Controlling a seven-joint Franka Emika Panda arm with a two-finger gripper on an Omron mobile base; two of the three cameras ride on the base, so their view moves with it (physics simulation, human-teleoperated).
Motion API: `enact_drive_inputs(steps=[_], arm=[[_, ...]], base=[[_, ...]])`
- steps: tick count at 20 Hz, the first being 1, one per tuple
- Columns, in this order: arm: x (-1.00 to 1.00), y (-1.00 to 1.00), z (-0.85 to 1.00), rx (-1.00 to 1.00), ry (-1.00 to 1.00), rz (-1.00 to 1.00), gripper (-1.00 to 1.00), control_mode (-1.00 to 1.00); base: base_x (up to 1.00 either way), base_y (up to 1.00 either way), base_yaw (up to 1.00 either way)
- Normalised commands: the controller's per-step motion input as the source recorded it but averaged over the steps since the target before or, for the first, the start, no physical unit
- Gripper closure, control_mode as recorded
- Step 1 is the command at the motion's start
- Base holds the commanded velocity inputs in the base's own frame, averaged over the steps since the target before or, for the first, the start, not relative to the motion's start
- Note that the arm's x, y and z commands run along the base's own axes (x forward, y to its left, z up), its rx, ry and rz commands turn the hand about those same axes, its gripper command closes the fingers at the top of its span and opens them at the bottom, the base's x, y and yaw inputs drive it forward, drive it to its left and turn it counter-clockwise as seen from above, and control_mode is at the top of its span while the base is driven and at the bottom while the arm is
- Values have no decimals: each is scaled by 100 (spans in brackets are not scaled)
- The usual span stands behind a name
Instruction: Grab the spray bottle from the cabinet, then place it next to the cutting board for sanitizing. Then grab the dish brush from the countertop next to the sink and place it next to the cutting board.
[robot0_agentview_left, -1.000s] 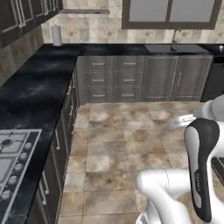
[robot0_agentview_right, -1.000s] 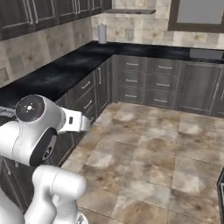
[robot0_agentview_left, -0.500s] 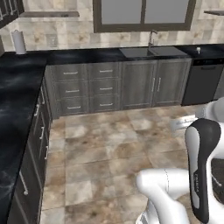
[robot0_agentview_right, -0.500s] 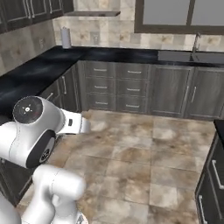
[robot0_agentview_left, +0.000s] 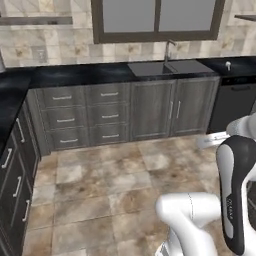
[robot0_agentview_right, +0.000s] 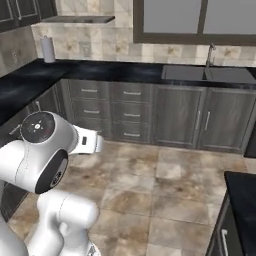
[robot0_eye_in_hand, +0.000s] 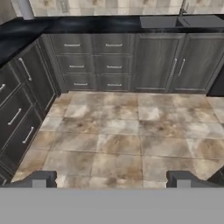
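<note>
The grey sink (robot0_agentview_left: 162, 68) with its slim faucet (robot0_agentview_left: 169, 50) is set into the black countertop (robot0_agentview_left: 75, 75) under the window. It also lies at the back in the right base view (robot0_agentview_right: 200, 74) and the hand view (robot0_eye_in_hand: 162, 21). A small pale object (robot0_agentview_left: 228, 65) stands on the countertop right of the sink; I cannot tell whether it is the dish brush. My gripper (robot0_eye_in_hand: 111, 180) hangs open over the tiled floor, far from the counter, with nothing between its fingertips (robot0_eye_in_hand: 39, 178). The spray bottle and the cutting board are out of view.
Grey drawers (robot0_agentview_left: 82, 117) and cupboard doors (robot0_agentview_left: 172, 110) line the floor below the counter. A dishwasher (robot0_agentview_left: 232, 102) stands at the right. A grey shelf board (robot0_agentview_right: 82, 20) hangs on the wall above a paper towel roll (robot0_agentview_right: 47, 48). A side counter (robot0_agentview_right: 20, 87) runs along the left.
The whole picture has shifted left, so the base has turned right; the sink now sits near the middle. The gripper has stayed open.
</note>
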Motion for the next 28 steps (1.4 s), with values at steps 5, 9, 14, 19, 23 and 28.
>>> enact_drive_inputs(steps=[5,9,14,19,23,28], arm=[[0,0,0,0,0,0,-100,100],[0,0,0,0,0,0,-100,100],[0,0,0,0,0,0,-100,100],[0,0,0,0,0,0,-100,100],[0,0,0,0,0,0,-100,100],[0,0,0,0,0,0,-100,100]], base=[[100,9,-14],[100,1,-11],[100,40,-19],[100,32,-21],[100,7,-16],[100,-16,-6]])
